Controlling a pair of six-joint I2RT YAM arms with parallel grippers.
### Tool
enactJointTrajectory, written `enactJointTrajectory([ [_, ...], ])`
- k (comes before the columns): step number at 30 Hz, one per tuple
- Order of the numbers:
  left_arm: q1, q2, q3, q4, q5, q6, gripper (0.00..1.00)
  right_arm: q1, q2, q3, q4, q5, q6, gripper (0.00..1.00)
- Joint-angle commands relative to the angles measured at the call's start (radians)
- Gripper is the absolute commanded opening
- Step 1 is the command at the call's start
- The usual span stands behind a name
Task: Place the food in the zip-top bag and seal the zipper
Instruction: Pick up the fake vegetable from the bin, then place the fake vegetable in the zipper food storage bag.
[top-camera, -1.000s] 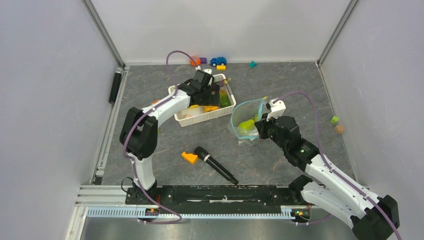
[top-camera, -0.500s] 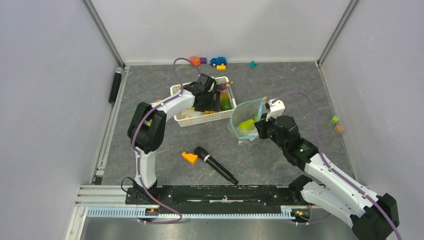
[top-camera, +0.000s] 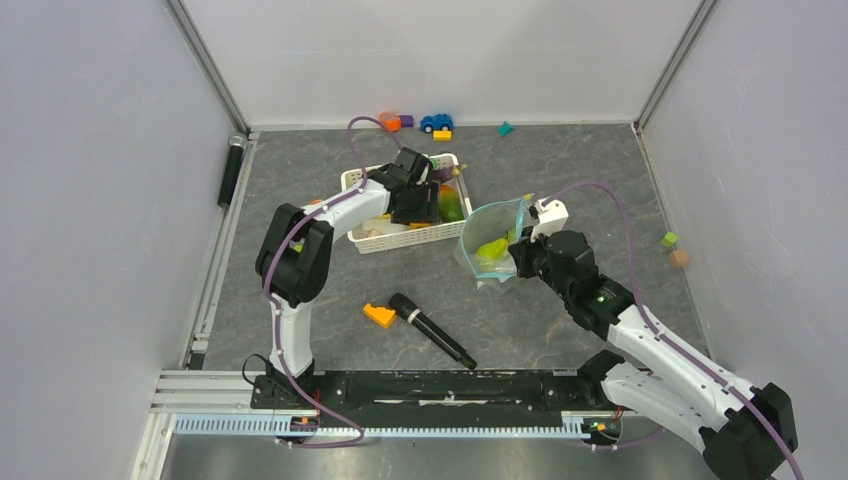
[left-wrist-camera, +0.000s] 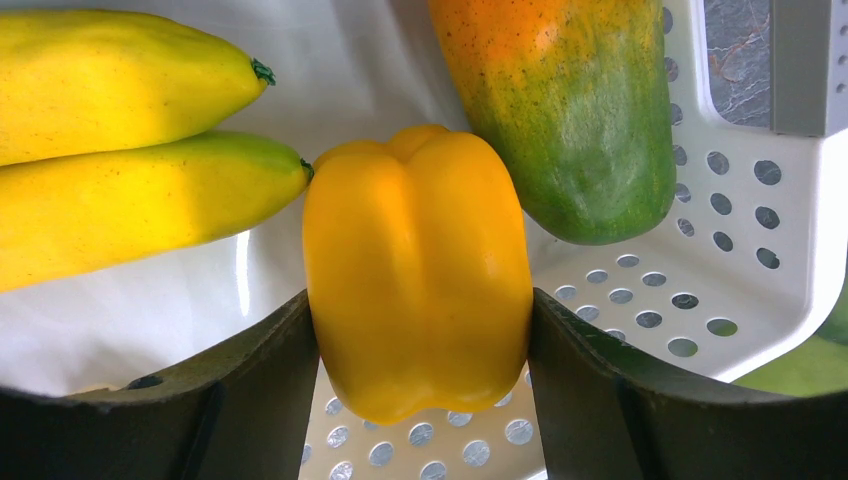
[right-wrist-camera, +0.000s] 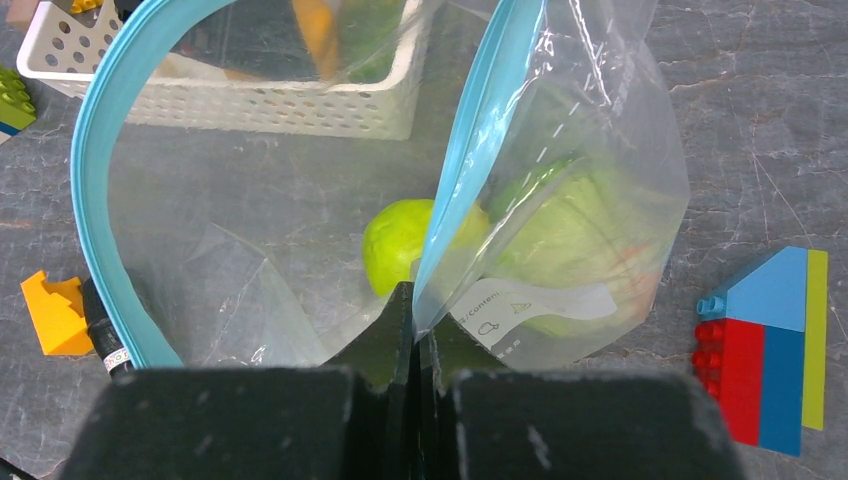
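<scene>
Left gripper (left-wrist-camera: 418, 322) has narrowed onto the pepper (left-wrist-camera: 415, 260) in the basket (left-wrist-camera: 700, 262); right gripper (right-wrist-camera: 415, 312) pinches the zipper (right-wrist-camera: 90, 200) of the zip-top bag (right-wrist-camera: 610, 150) (label (right-wrist-camera: 530, 305) print illegible).

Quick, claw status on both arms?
Left claw: closed on the yellow plastic toy pepper in the white slotted basket.
Right claw: shut, pinching the clear zip-top plastic bag at its blue zipper edge.

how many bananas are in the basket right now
2. Both lie in the white basket, at the left of the left wrist view: the upper banana above the lower banana, whose tip is beside the yellow pepper. Others may be hidden out of frame.
</scene>
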Motion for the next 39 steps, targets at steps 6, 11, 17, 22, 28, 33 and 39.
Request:
enactJointTrajectory([
  [6,0.000,-0.060,0.020,-0.018,-0.026,-0.027,0.32,0.001,0.000,0.037,0.021,0.029,0.005,0.00],
  [11,0.000,-0.197,-0.053,0.051,-0.085,-0.036,0.27,0.001,0.000,0.037,0.021,0.033,0.002,0.00],
  [17,-0.002,-0.382,-0.137,0.127,-0.109,-0.034,0.26,0.002,0.004,0.038,0.023,0.033,0.003,0.00],
  [22,-0.021,-0.555,-0.232,0.217,-0.053,-0.017,0.25,0.002,0.002,0.037,0.025,0.020,0.002,0.00],
  [28,-0.071,-0.760,-0.399,0.450,0.248,0.048,0.25,0.001,-0.011,0.033,0.027,0.008,0.001,0.00],
  [33,-0.139,-0.851,-0.488,0.618,0.565,0.143,0.26,0.001,-0.024,0.030,0.031,0.009,-0.004,0.00],
  [39,-0.253,-0.833,-0.484,0.628,0.695,0.259,0.30,0.001,-0.025,0.029,0.036,-0.011,-0.011,0.00],
])
